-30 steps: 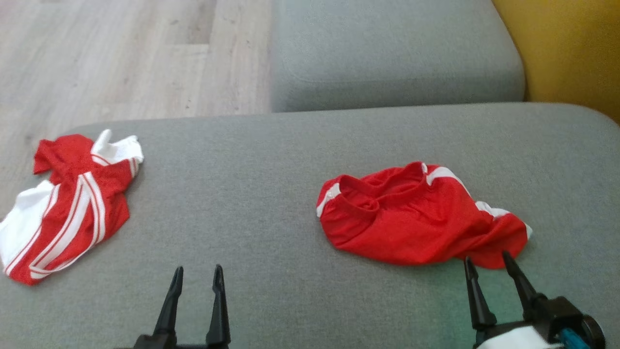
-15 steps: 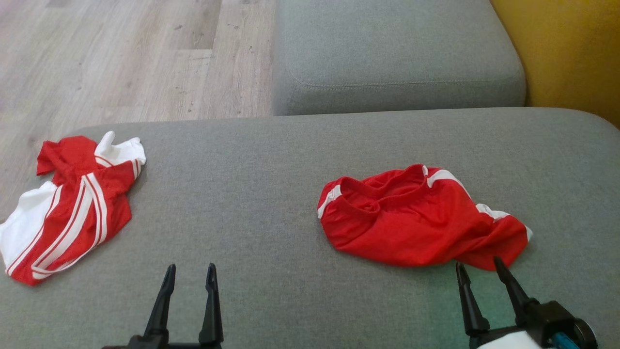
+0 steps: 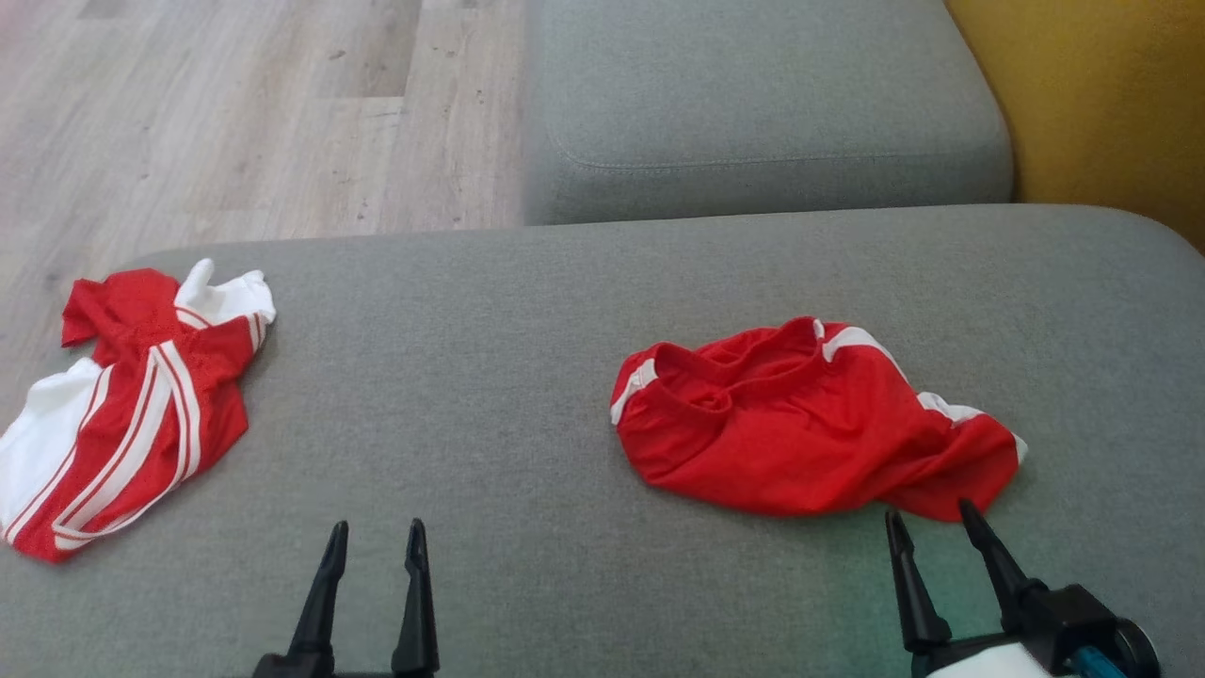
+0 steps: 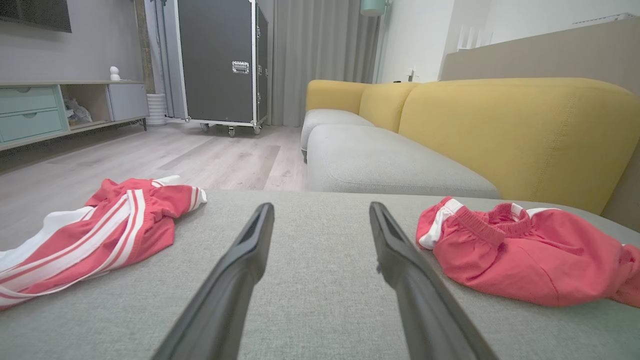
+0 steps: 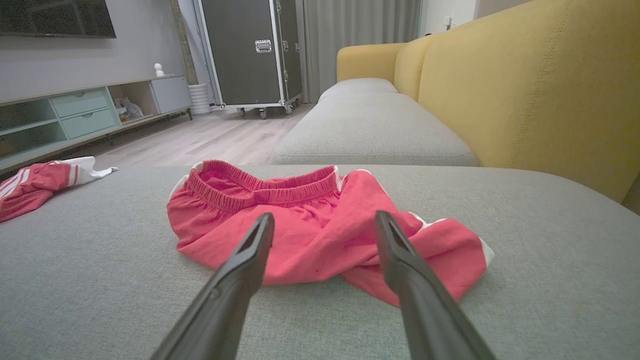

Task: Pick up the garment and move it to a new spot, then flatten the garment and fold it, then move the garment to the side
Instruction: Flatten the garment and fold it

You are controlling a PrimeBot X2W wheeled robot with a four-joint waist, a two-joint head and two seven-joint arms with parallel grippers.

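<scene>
Crumpled red shorts with white side stripes, the garment [image 3: 810, 424] [image 5: 310, 235] [image 4: 520, 250], lie right of centre on the grey cushion [image 3: 490, 395]. My right gripper [image 3: 927, 518] [image 5: 324, 216] stands open just short of the garment's near right edge, nothing between its fingers. Left of it, near the cushion's front, my left gripper [image 3: 374, 529] [image 4: 321, 206] is open over bare fabric, with the garment off to its right.
A second red-and-white striped garment [image 3: 132, 405] [image 4: 95, 230] lies at the cushion's far left edge. Another grey seat cushion [image 3: 763, 104] sits beyond, with a yellow backrest [image 3: 1092, 104] on the right. Wood floor [image 3: 235, 113] lies past the left edge.
Both grippers have dropped slightly lower in the head view; the camera itself has shifted a little. Both stay open and the garment has not moved.
</scene>
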